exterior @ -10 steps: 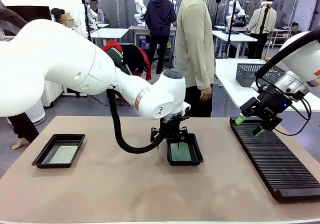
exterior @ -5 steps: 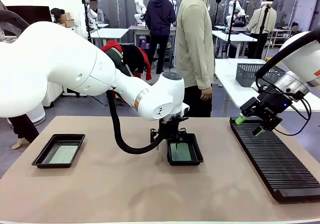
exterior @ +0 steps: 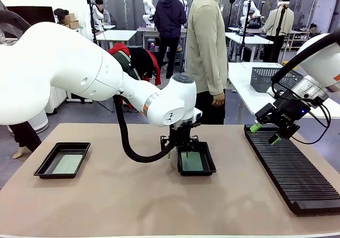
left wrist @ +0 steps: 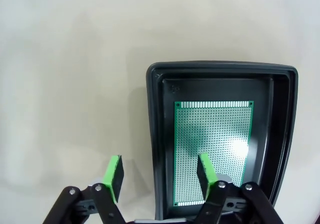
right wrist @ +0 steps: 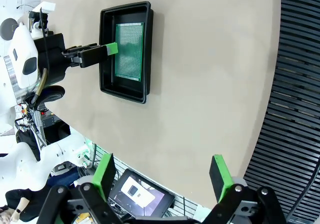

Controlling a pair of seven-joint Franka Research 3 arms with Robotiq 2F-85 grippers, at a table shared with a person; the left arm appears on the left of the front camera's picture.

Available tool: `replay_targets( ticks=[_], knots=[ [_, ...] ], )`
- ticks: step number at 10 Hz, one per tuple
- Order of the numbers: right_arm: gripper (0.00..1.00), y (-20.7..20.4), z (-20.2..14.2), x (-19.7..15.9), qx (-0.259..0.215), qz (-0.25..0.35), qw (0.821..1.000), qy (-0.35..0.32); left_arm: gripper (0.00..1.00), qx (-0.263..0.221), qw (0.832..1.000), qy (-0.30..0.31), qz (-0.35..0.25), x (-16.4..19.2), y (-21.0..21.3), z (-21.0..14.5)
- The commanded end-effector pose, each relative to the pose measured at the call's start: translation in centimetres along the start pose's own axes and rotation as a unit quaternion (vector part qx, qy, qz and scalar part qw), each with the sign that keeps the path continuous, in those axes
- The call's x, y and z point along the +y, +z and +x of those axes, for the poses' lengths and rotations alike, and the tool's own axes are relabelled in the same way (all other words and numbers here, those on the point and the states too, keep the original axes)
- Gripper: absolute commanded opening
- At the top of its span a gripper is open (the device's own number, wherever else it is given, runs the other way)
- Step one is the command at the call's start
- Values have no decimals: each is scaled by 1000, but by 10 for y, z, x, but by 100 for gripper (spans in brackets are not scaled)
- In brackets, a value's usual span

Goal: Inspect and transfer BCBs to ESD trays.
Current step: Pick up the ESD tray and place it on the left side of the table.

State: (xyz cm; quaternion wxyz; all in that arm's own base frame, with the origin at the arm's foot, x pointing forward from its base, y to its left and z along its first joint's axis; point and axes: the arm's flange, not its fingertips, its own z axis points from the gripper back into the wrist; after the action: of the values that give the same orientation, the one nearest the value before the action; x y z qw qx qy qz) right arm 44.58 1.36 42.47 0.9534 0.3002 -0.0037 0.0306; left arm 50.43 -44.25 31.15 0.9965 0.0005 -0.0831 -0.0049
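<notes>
Left wrist view: left gripper [left wrist: 159,171] above the middle ESD tray [left wrist: 156,134], jaws apart and empty. One green pad [left wrist: 114,176] hangs over the bare tabletop [left wrist: 70,74] outside the tray's long rim; the other pad [left wrist: 205,173] hangs over the BCB [left wrist: 212,144], which lies flat on the tray floor just ahead of the fingertips. The rim thus falls between the two fingers.

Front view: left gripper [exterior: 179,145] poised over the near-left edge of the same tray [exterior: 210,168]. A second ESD tray [exterior: 45,166], well to its side, also holds a board [exterior: 67,163]. Right gripper [exterior: 263,133] hovers with jaws wide and empty over the far end of the black slotted rack [exterior: 292,174]; no board can be made out in the rack's slots.

Step in hand, as judged: a board has been placed in the middle tray and the left gripper is closing astride its rim. The next move would call for the fingers to close on the tray wall and grip it.

Right wrist view: tray [right wrist: 107,49] and board [right wrist: 130,51] seen far ahead of the right gripper [right wrist: 162,176].

Writing: no brand, label or legible print on the boards, trays or rack.
</notes>
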Motion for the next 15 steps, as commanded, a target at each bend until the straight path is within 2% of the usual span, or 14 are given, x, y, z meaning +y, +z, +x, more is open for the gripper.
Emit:
replay_targets(
  ticks=[1,2,4,5,6,7,8,9,10,11,12,13,14,15],
  knots=[
    [100,-1,1,1,-5,-1,1000,-9,75,16,1000,-9,1,6,2,5],
    [100,-1,1,1,-5,-1,1000,-9,75,15,1000,-16,2,7,1,4],
    [100,-1,1,1,-5,-1,1000,-9,70,15,1000,-23,3,7,2,4],
    [100,-1,1,1,-5,-1,1000,-9,65,20,999,-27,2,7,1,5],
    [100,-1,1,1,-5,-1,1000,-9,69,21,999,-32,0,7,2,6],
    [100,-1,1,1,-5,-1,1000,-9,58,21,999,-36,0,7,1,6],
    [100,-1,1,1,-5,-1,1000,-9,63,20,999,-38,-1,7,1,6],
    [100,-1,1,1,-5,-1,1000,-9,51,20,999,-40,-1,7,1,5],
    [100,-1,1,1,-5,-1,1000,-9,55,20,999,-43,-2,7,1,4],
    [100,-1,1,1,-5,-1,1000,-9,41,19,999,-44,-3,7,0,4],
    [100,-1,1,1,-5,-1,1000,-9,45,18,999,-45,-4,8,2,3],
    [100,-1,1,1,-5,-1,1000,-9,30,17,999,-44,-6,9,3,3],
    [100,-1,1,1,-5,-1,1000,-9,34,17,999,-44,-8,10,3,3],
    [100,-1,1,1,-5,-1,1000,-9,19,18,999,-43,-8,9,3,3]
  ],
)
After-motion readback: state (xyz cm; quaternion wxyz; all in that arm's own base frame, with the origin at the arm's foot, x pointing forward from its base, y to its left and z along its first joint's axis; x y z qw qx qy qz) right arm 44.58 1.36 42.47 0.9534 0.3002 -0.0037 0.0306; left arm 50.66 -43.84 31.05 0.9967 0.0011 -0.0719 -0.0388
